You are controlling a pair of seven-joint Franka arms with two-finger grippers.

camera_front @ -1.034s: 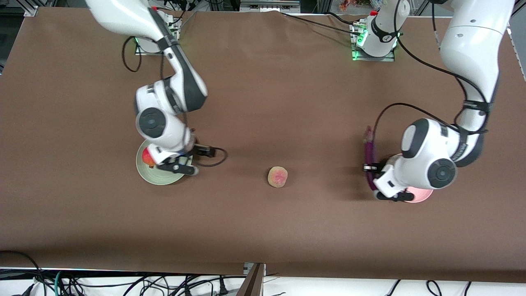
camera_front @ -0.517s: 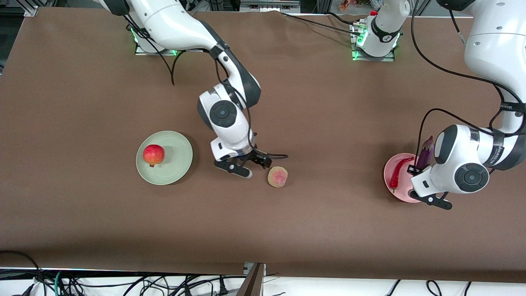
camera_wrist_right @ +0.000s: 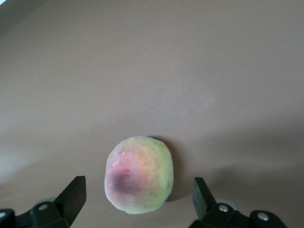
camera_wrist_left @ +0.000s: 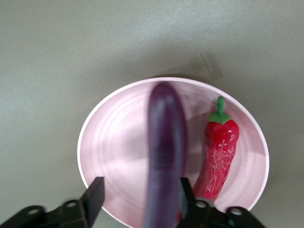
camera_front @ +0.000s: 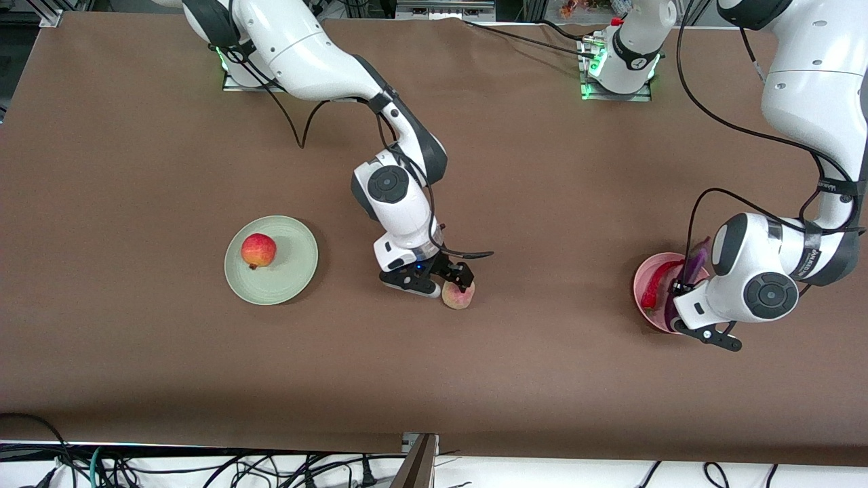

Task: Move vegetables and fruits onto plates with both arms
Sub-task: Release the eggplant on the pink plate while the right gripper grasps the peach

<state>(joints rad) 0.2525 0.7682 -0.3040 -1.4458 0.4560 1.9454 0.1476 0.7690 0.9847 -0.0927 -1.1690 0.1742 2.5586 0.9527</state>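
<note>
My right gripper [camera_front: 452, 280] is open low over the pale greenish-yellow fruit [camera_front: 458, 297] at the table's middle. In the right wrist view the fruit [camera_wrist_right: 138, 175] lies between the open fingers [camera_wrist_right: 76, 191], apart from both. My left gripper [camera_front: 681, 310] is open over the pink plate [camera_front: 643, 303]. The purple eggplant [camera_wrist_left: 164, 152] stands blurred between its fingers [camera_wrist_left: 95, 197], against one and apart from the other. It partly shows in the front view [camera_front: 696, 259]. The red chili [camera_wrist_left: 219, 152] lies on the pink plate [camera_wrist_left: 114, 142]. The red fruit [camera_front: 258, 250] sits on the green plate [camera_front: 288, 271].
The brown cloth covers the whole table. Both arm bases stand at the table edge farthest from the front camera. Cables hang off the edge nearest the front camera.
My right gripper left the red fruit on the green plate and moved over the pale fruit. My left gripper carried the eggplant over the pink plate and now stands open round it.
</note>
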